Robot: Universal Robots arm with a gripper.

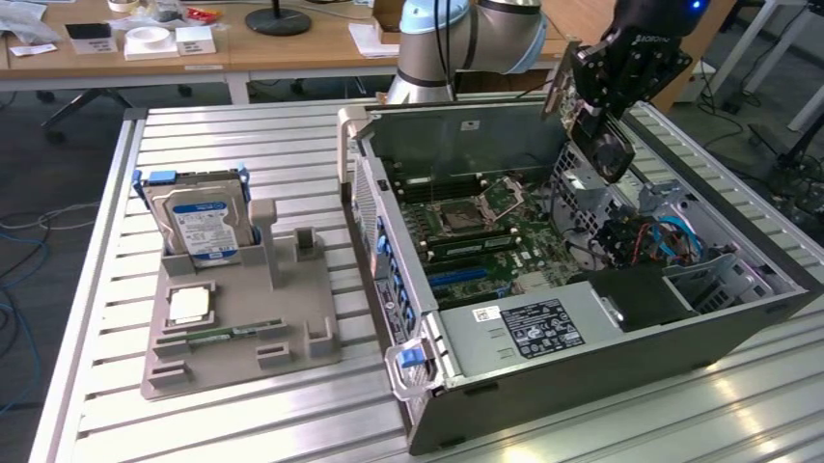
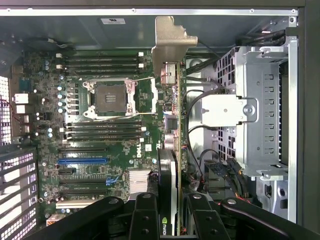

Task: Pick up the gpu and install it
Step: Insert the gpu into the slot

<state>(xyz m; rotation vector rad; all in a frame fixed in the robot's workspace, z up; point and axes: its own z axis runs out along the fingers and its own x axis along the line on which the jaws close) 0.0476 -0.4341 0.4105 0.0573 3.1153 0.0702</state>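
Gripper [image 2: 172,217] has its jaws pinched narrow on the gpu [image 2: 173,130], card edge-on between them, silver bracket [image 2: 171,37] at the end far from the jaws. In the ext view the gpu [image 1: 603,145] hangs tilted over the open case [image 1: 580,376], on the drive cage side and clear of the board. Risks imo: 1) card sits over the gap between mobo [image 2: 100,125] and drive cage [image 2: 260,115], well off the blue slot [image 2: 82,161]; going straight down from here puts its edge into the cables [image 2: 200,100] or the cage, i.e. a snag or bent bracket. 2) card length runs crosswise to the slots as I see it, so w/o reorienting, the connector can't mate and just grinds on the board. 3) grip is on a thin pcb plus cooler, small contact area; an off-axis hit on a slot lip could pivot the card in the jaws, so it seats crooked or drops. 4) can't tell if the tilt matches the mobo plane; if not, the pins scrape. 5) hard push flexes the mobo. Hdd [image 1: 200,227] at the ext view's left is well apart, no concern.
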